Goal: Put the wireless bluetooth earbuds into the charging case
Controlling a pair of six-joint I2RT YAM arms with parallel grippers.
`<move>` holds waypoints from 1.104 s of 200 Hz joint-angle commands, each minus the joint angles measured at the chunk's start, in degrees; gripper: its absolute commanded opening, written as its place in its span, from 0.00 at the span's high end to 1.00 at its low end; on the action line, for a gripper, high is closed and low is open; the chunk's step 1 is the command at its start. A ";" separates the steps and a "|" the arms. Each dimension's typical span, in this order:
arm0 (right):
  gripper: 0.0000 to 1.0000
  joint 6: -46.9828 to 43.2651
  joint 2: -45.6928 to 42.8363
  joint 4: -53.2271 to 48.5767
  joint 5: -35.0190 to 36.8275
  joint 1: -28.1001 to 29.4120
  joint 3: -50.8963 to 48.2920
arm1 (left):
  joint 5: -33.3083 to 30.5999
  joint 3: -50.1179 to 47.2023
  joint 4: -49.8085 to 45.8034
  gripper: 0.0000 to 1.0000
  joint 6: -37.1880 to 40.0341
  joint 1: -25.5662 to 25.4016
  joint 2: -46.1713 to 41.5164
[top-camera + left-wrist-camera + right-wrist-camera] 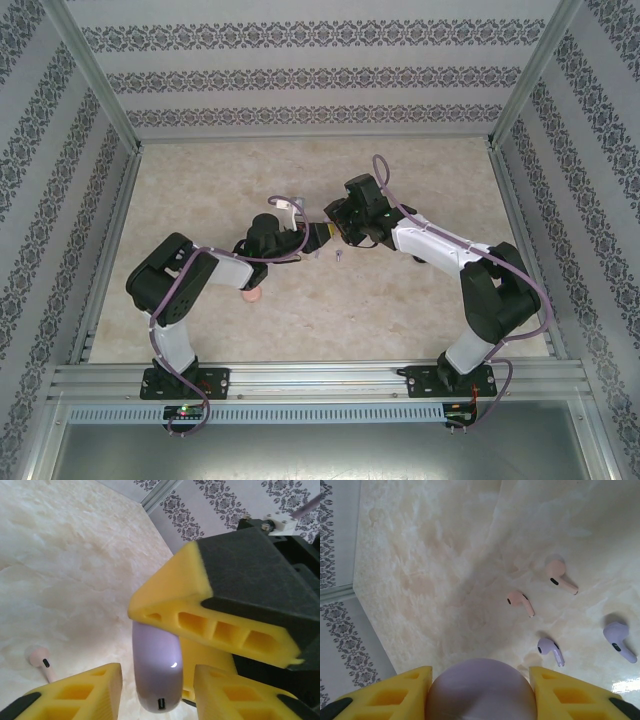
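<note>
My right gripper (pixel 480 672) pinches the purple case (pixel 480 697), left gripper (pixel 157 670) loose around it. 4 earbuds (pixel 520 601) wait outside.

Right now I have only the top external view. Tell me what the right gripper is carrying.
Observer: A pale purple charging case, pinched by the right gripper.
Operator: Report the left gripper.
Observer: The left gripper straddles that case's port end, with a narrow gap on either side.
Operator: List the loose earbuds.
Observer: In the right wrist view, two pink earbuds and two purple earbuds lie on the table.
</note>
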 commanded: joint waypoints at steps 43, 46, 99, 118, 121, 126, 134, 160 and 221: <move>0.65 0.84 -1.49 1.38 -0.87 0.33 -1.20 | -0.04 1.88 3.14 0.68 -0.24 -0.62 1.28; 0.65 0.92 -1.51 1.40 -0.93 0.33 -1.21 | -0.04 2.00 3.14 0.68 -0.27 -0.64 1.27; 0.63 1.54 -1.95 2.10 -1.17 0.36 -1.87 | 0.18 2.14 3.93 0.85 -0.76 -0.70 1.99; 0.51 1.62 -2.46 2.42 -0.90 0.02 -1.89 | 0.58 2.09 3.75 0.93 -0.91 -0.70 1.97; 0.48 1.59 -2.55 2.45 -0.87 -0.12 -1.81 | 0.62 2.12 3.66 0.95 -0.94 -0.70 1.94; 0.42 1.47 -2.79 2.60 -0.72 -0.39 -1.82 | 0.81 2.22 3.58 0.97 -1.03 -0.65 1.89; 0.35 1.05 -3.23 2.76 -0.40 -0.84 -1.74 | 1.14 2.24 3.12 1.00 -1.11 -0.62 1.63; 0.25 -0.75 -7.40 3.07 2.61 -2.75 -4.13 | 3.37 3.01 -1.05 1.00 -0.38 -0.36 -0.27; 0.24 -27.78 -20.70 7.60 -3.93 -10.08 -16.62 | 15.69 6.62 -17.64 1.00 5.48 3.67 -7.55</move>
